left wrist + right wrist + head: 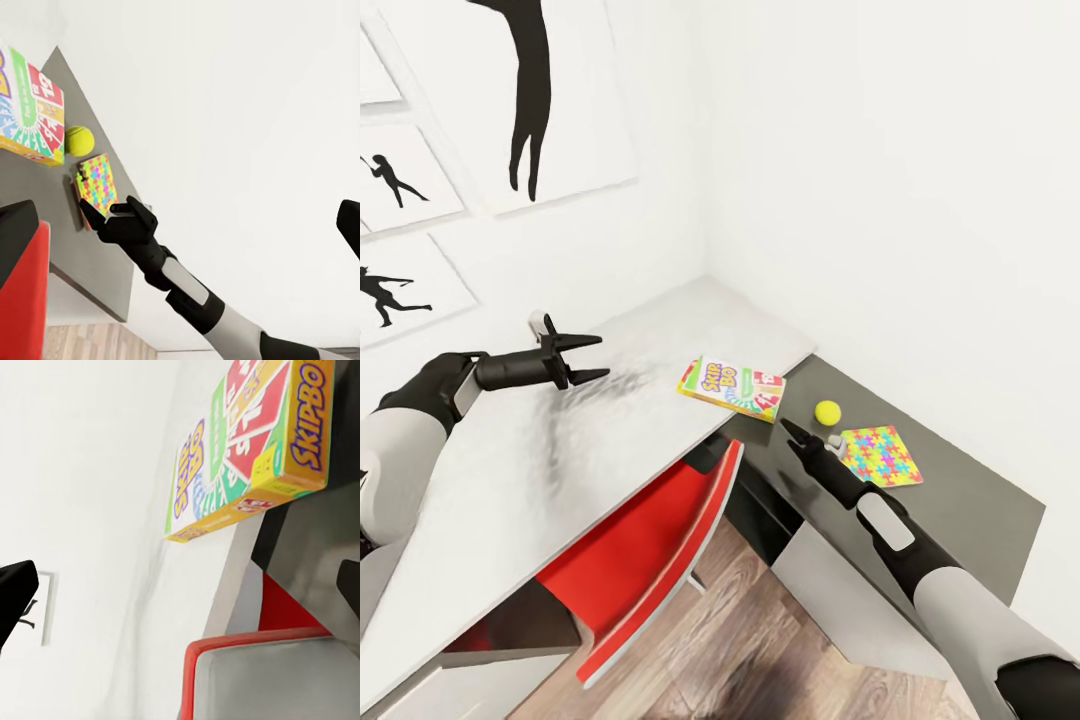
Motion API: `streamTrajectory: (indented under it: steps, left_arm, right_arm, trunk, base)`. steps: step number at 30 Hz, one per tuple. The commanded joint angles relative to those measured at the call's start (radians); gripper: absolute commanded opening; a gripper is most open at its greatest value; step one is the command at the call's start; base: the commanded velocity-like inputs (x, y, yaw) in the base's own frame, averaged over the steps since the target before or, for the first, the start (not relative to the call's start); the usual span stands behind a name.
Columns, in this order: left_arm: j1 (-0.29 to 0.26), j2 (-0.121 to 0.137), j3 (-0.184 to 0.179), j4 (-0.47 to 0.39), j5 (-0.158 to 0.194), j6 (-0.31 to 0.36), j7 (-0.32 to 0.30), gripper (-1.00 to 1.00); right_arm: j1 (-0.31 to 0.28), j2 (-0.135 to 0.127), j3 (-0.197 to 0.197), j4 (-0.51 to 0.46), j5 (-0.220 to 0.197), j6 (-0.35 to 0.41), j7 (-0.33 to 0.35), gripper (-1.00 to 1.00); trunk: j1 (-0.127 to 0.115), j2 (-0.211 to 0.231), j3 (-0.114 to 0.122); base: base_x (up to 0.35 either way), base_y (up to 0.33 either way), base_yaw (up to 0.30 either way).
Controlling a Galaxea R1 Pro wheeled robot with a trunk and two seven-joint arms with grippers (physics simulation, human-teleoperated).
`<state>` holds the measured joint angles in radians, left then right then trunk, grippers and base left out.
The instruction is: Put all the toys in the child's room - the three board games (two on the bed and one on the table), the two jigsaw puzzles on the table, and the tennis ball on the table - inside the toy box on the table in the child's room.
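The "SKIP BO" board game lies at the pale table top's edge, jutting over the lower dark wing. On that wing sit the tennis ball and a multicoloured jigsaw puzzle. My right gripper hovers just short of the ball and the puzzle's near corner, open and holding nothing. My left gripper hangs open over the pale top, left of the board game. The toy box is out of view.
A red chair is tucked under the table between my arms. White drawers stand below the dark wing. White walls close the corner behind the table, with black silhouette pictures on the left one. Wood floor lies below.
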<state>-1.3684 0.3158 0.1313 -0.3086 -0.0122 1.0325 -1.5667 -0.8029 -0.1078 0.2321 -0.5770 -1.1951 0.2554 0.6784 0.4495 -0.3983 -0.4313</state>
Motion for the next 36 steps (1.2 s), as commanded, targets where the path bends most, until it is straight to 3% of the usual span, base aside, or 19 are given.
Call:
streamTrajectory:
  steps: [1, 36]
  left_arm:
    - [0.000, 0.000, 0.001, 0.000, -0.002, 0.011, -0.004, 1.00]
    - [0.005, -0.001, 0.001, 0.000, -0.002, 0.011, -0.004, 1.00]
  right_arm:
    - [-0.001, -0.001, 0.004, 0.000, -0.011, 0.004, 0.001, 1.00]
    - [-0.001, -0.005, 0.001, 0.008, -0.011, 0.004, 0.001, 1.00]
  trunk:
    - [0.001, -0.002, -0.002]
    - [0.001, -0.002, -0.002]
  base:
    - [0.000, 0.000, 0.018]
    - [0.061, -0.021, 0.002]
